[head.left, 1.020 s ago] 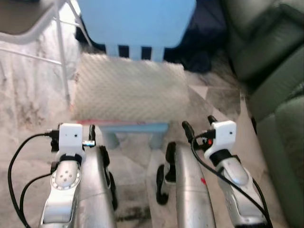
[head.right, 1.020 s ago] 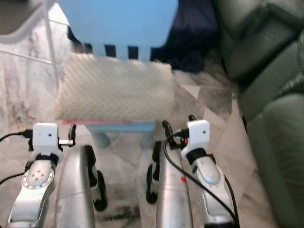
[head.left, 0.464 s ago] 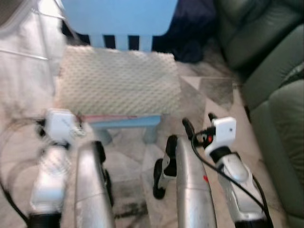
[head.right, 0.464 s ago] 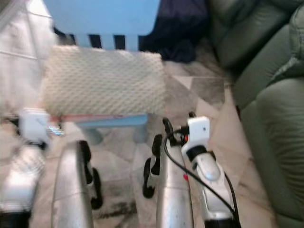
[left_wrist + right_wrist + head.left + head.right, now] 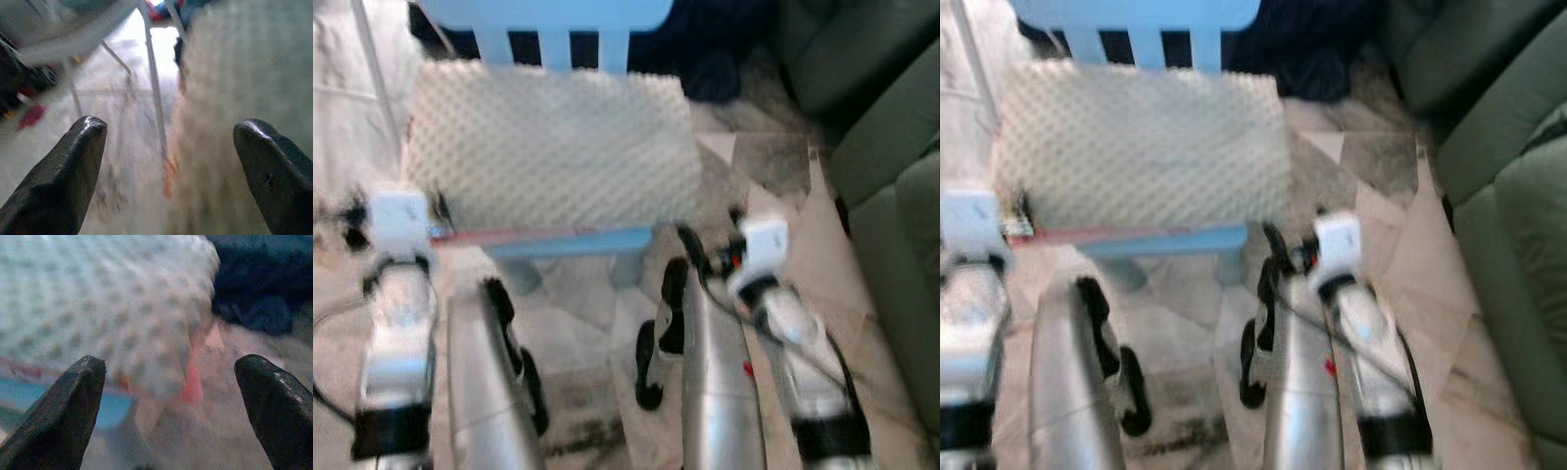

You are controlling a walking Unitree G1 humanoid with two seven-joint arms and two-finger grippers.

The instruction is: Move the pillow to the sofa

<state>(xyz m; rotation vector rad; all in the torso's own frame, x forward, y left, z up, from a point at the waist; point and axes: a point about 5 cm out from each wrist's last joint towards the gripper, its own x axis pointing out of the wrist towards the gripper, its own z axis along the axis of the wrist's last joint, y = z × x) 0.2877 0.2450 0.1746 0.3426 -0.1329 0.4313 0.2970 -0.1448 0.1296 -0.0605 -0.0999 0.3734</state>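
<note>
A cream pillow [image 5: 548,147] with a bumpy surface lies flat on the seat of a small light-blue chair [image 5: 573,240]. The green sofa [image 5: 901,225] runs along the right side. My left gripper [image 5: 166,166] is open at the pillow's front left corner, with the pillow's edge [image 5: 234,98] ahead of one finger. My right gripper [image 5: 166,406] is open just short of the pillow's front right corner [image 5: 161,333]. Neither gripper touches the pillow. The pictures are blurred by motion.
White metal legs [image 5: 372,59] of a table stand on the left, close beside the chair. A dark blue cloth [image 5: 715,59] lies on the marble floor [image 5: 773,166] behind the chair. Bare floor separates the chair from the sofa.
The camera has moved closer, so the pillow looks larger. Both grippers have come forward to the pillow's front corners, the left one also swinging outward to the left.
</note>
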